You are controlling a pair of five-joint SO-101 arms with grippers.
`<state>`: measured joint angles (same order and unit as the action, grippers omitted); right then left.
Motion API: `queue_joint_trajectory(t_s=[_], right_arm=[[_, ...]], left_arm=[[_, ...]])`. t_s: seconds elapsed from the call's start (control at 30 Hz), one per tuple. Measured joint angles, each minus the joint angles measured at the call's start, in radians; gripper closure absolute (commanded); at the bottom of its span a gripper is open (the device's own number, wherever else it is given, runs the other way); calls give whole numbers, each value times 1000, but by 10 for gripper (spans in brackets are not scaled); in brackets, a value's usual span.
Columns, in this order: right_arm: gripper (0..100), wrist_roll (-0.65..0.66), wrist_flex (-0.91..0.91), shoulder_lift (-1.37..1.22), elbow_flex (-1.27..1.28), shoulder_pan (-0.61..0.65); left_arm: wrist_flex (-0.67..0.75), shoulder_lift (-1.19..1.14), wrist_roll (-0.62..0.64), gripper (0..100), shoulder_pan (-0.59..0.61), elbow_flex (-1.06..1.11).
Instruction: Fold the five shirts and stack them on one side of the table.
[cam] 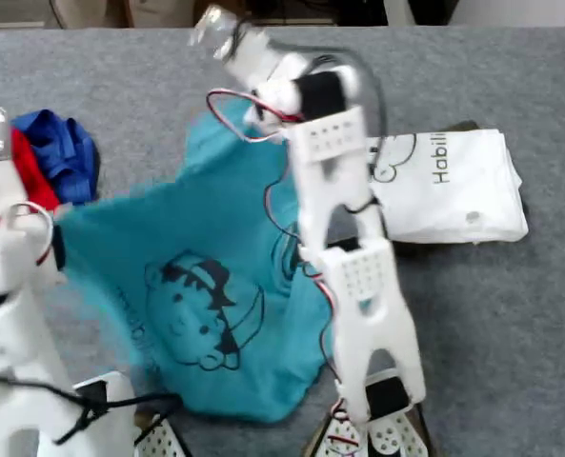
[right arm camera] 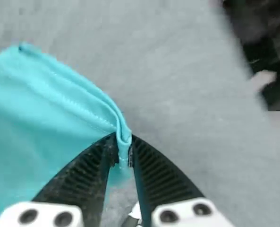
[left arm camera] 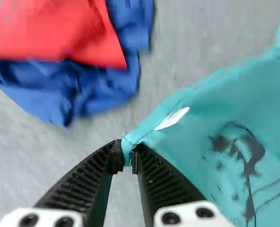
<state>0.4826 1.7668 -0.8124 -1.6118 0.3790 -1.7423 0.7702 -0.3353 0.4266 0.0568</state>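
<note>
— Where's the teal shirt?

— Mid-worktop, spread out with its cartoon print facing up. It lies between the two arms, and its near hem reaches almost to their bases.

— Who has hold of it?

— Both. The left tool is pinched tight on one corner, with a fold of teal cloth squeezed between its black ribbed fingers. A small white label shows on the fabric just beside that grip.

— And the other?

— The right tool is clamped on a stitched edge of the same shirt, with the hem doubled over in its tips. From above, that arm stretches across the shirt toward the far side of the worktop, and the left arm stands at the shirt's left edge.

— Is the held edge off the surface?

— Yes. The cloth runs taut from one grip to the other.

— What else is there?

— A white shirt lies folded flat on the right side, just beside the right arm. At the far left, a red shirt and a blue shirt lie crumpled together. The red partly overlaps the blue, and both are near the left tool.
</note>
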Motion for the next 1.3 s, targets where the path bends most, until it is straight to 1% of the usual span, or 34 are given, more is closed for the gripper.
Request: queue_joint_trajectory(t_s=[0.13, 0.33, 0.57, 0.67, 0.9, 1.03, 1.13, 1.3], right_arm=[[995, -61, 0, 253, -2, -9], [996, -72, 2, 601, -15, -9], [996, -74, 2, 841, -21, -9], [996, -74, 2, 924, -21, -9], [995, -74, 2, 1105, -38, -9], [995, -61, 2, 1162, -38, -9], [995, -12, 2, 1208, -38, -9], [996, 75, 2, 1261, 52, -9]], left_arm=[[-6, 0, 0, 982, 0, -160], [-6, 0, 0, 982, 0, -358], [-6, 9, -6, 982, 0, -591], [-6, 48, -63, 982, 0, -651], [-6, 302, -112, 982, 5, -681], [-6, 411, -195, 982, 107, -637], [-6, 479, -212, 982, 192, -588], [-6, 611, -212, 982, 219, -479]])
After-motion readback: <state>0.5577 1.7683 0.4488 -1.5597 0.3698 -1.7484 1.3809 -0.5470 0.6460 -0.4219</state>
